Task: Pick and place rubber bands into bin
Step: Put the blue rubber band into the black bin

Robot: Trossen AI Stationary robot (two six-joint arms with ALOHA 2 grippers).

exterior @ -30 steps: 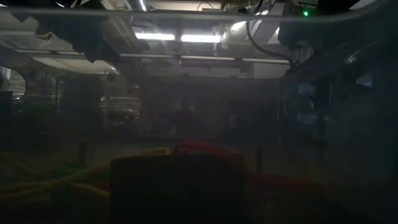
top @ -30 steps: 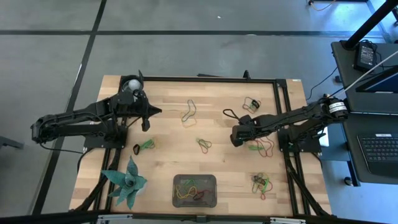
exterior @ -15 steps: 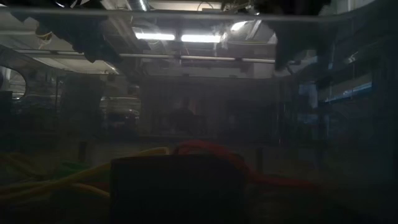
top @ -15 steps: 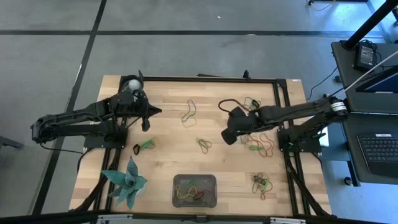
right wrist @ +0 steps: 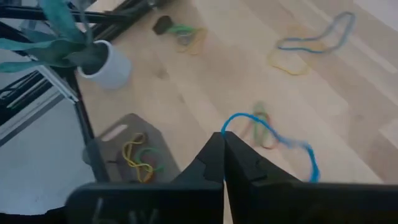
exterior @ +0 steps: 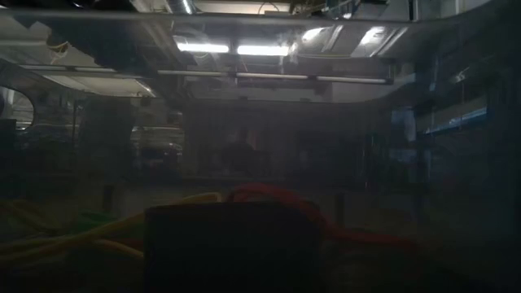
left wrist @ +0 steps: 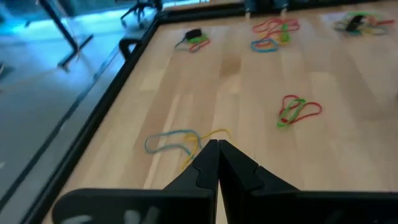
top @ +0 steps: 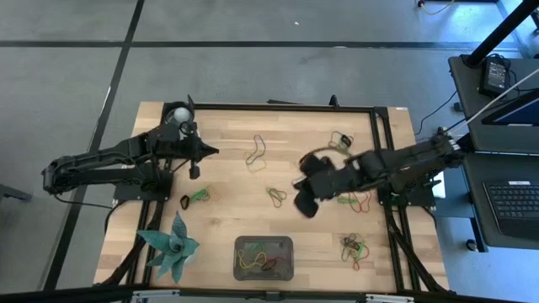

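Above the table, high view: my right gripper [top: 301, 204] hangs over the wood [top: 227, 210] near its middle, fingers pinched on a blue band [top: 313, 157]; my left gripper [top: 195, 171] waits at the far left, fingers together.
Bin: the bin [top: 264, 257] sits by the near edge, well apart from both grippers, with rubber bands [top: 259, 257] already in it.
Around: loose loops lie scattered; a plant in a white cup [top: 173, 246] stands left of the bin.
Low view: dim; a dark block [exterior: 232, 244] fills the foreground, with red and yellow strands behind it.
Left wrist view: closed fingers [left wrist: 214, 165] above a blue and yellow loop [left wrist: 180, 142].
Right wrist view: fingers [right wrist: 221, 163] clamped on the blue band [right wrist: 273, 137]; bin [right wrist: 112, 134] beyond, cup [right wrist: 112, 65] farther off.
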